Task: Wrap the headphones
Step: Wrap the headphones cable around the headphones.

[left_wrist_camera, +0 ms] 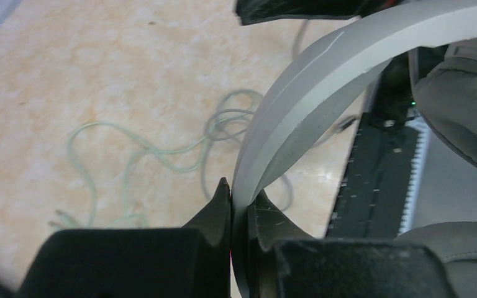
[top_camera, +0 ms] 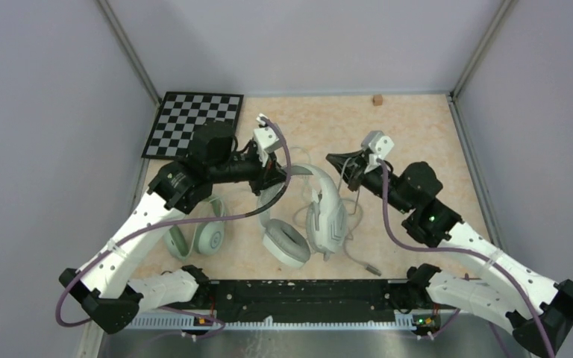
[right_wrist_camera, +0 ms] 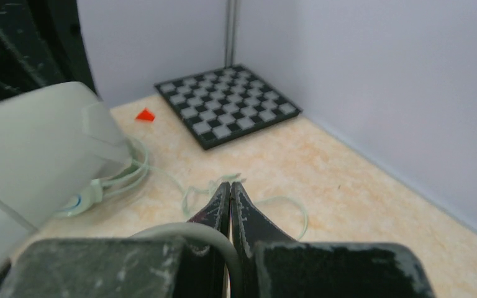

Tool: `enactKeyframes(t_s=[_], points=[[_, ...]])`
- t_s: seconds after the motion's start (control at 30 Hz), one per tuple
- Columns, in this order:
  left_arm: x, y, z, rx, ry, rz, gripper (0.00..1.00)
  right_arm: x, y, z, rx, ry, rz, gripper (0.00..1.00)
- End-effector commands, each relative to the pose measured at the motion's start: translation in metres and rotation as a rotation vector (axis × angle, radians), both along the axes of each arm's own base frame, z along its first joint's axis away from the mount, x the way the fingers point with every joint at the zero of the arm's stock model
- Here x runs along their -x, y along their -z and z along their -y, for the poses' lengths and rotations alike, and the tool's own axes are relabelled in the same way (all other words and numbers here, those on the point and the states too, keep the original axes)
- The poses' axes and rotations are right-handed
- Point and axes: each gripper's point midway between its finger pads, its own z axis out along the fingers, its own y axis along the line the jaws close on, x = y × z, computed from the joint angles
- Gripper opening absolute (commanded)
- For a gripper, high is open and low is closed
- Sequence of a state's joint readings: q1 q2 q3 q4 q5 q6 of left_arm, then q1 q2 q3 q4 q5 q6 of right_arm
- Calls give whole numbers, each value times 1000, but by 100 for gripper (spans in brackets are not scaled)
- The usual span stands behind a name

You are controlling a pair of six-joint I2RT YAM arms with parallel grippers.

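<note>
Top external: white headset (top_camera: 328, 220) hangs mid-scene above the table (top_camera: 418, 142), cups toward the near edge. The mint-green headset (top_camera: 210, 239) lies to its left. Left wrist: left gripper (left_wrist_camera: 239, 208) is clamped narrow on the white headband (left_wrist_camera: 323, 81), with the pale-green cable (left_wrist_camera: 136, 149) loose on the table beyond. Right wrist: right gripper (right_wrist_camera: 230, 189) has its fingers pressed together. A grey cable (right_wrist_camera: 186, 231) crosses their base; cannot tell if it is pinched. Checkerboard (right_wrist_camera: 230, 105) at far left.

no legible text, labels, or numbers anywhere
</note>
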State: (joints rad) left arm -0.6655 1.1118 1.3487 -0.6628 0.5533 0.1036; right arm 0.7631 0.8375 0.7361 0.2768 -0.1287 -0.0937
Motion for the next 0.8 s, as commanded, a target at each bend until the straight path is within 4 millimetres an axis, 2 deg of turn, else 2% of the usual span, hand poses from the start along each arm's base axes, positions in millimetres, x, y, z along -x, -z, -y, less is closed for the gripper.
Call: enactKeyframes(t_s=[0.0,0.1,0.23,0.33,0.5,0.67,0.77], points=[[-37,11,-18,-141,-100,203,0,4,16,2,83,-8,-237,0],[-56,14,-30,-219,-176,260,0,11,30,13,110,37,-380,0],[-71,24,-36,-332,-205,343,0,34,17,6,96,-74,-405,0],[-81,32,-39,-412,-236,383,0,42,9,1,98,-122,-433,1],[-92,38,-46,-470,-320,429,0,53,7,-6,103,-196,-469,0],[-99,38,-52,-490,-399,450,0,62,-1,-16,72,-272,-492,7],[-99,36,-52,-478,-405,456,0,61,-2,-18,80,-271,-503,8]])
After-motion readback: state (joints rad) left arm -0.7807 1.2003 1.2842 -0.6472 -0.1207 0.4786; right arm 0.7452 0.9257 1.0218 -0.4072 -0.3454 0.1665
